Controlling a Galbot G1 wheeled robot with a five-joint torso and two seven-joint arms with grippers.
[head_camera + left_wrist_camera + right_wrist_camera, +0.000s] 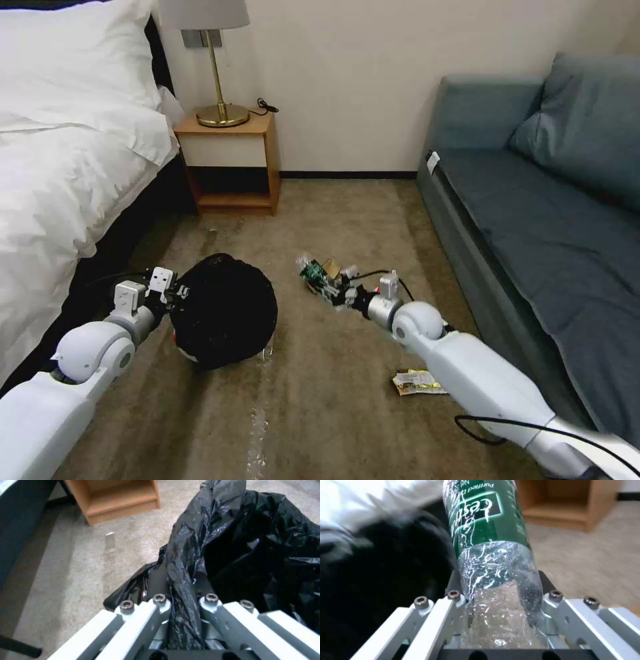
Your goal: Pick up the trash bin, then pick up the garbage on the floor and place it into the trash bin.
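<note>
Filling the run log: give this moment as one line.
left gripper: shut on bin liner | right gripper: shut on bottle | packet: on floor

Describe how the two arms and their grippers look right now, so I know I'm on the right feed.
Both arms have glossy white shells with rounded grey joints and silver wrist sections. A thin black cable loops beside the right forearm. The left gripper and right gripper have pale grey metal bars fixed with dark hex-head screws on a black base.
</note>
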